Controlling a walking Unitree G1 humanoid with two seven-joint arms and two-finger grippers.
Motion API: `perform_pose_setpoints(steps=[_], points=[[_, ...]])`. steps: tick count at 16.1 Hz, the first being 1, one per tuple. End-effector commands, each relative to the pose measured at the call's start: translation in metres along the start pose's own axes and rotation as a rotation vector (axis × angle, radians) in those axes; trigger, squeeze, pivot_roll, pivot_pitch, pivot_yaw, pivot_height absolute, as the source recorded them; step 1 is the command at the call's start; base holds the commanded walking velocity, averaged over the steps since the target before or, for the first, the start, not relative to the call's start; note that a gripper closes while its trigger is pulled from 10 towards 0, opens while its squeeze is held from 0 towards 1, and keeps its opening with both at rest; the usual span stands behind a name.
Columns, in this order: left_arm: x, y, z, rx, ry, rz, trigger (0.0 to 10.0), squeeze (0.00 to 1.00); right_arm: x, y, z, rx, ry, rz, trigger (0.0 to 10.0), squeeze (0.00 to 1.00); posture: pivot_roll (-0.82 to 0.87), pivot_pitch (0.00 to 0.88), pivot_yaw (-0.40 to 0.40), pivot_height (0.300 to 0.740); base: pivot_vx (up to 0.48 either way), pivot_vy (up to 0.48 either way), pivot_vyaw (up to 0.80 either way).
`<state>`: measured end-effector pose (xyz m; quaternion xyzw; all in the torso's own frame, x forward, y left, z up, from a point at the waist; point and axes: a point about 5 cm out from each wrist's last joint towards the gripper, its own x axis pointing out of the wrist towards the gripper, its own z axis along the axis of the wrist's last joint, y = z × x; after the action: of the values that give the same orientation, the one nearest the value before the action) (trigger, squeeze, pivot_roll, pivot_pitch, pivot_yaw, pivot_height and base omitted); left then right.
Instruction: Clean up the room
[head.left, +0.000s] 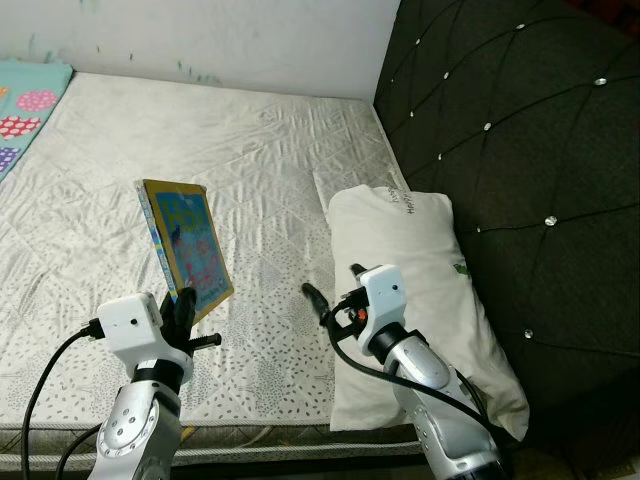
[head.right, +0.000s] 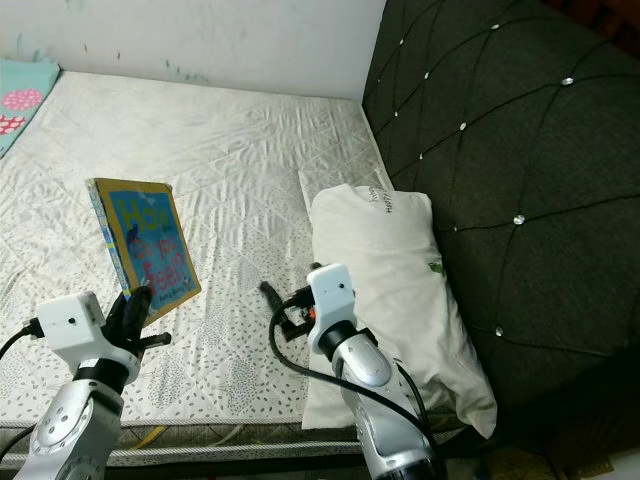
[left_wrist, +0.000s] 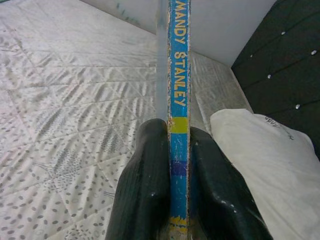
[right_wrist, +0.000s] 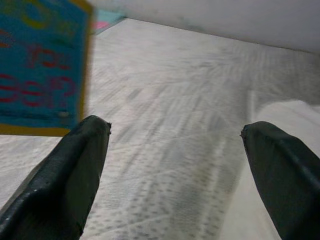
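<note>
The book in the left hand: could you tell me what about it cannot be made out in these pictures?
- Book: cover title too small and angled in the eye views; blurred and cut off by the edge in the right wrist view.
- Lower spine: hidden between the left hand's fingers in the left wrist view.
- Back cover: faces away.

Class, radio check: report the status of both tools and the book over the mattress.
Left tool shut on book, held upright above mattress. Right tool open, empty, hovering beside pillow. Nothing in the way.
</note>
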<state>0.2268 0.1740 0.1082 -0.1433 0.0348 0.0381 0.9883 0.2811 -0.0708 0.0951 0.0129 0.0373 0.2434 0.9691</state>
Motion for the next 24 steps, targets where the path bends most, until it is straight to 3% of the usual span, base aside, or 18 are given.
perform_pose_setpoints(steps=[1,4,5,8,10,14,24], points=[[0.003,-0.007,0.003,0.005,-0.029,-0.019,10.0,0.00,-0.001,-0.019,-0.005,-0.030,0.029,-0.124,10.0,0.00,0.02,0.020,-0.118,0.740,0.000,0.000,0.00],[0.003,-0.007,0.002,-0.003,-0.020,-0.016,10.0,0.00,-0.003,-0.039,0.000,-0.066,0.014,-0.209,10.0,0.00,0.02,0.026,-0.115,0.740,0.000,0.000,0.00],[0.002,-0.006,0.001,-0.003,-0.016,-0.012,10.0,0.00,-0.008,-0.056,0.004,-0.102,0.006,-0.278,10.0,0.00,0.01,0.032,-0.112,0.740,0.000,0.000,0.00],[0.003,-0.005,0.001,-0.001,-0.014,-0.010,10.0,0.00,-0.023,-0.082,0.006,-0.144,0.020,-0.358,10.0,0.00,0.00,0.035,-0.111,0.740,0.000,0.000,0.00],[0.000,-0.004,0.006,-0.004,-0.022,-0.001,10.0,0.00,-0.029,-0.089,0.008,-0.153,0.018,-0.370,10.0,0.00,-0.01,0.038,-0.108,0.740,0.000,0.000,0.00],[-0.032,0.021,0.014,0.004,-0.056,0.094,10.0,0.00,-0.053,-0.112,0.008,-0.177,0.037,-0.423,10.0,0.00,0.01,0.047,-0.118,0.740,0.000,0.000,0.00],[-0.019,0.014,0.017,0.007,-0.055,0.056,10.0,0.00,-0.050,-0.109,0.006,-0.145,0.046,-0.400,10.0,0.00,0.00,0.041,-0.110,0.740,0.000,0.000,0.00]])
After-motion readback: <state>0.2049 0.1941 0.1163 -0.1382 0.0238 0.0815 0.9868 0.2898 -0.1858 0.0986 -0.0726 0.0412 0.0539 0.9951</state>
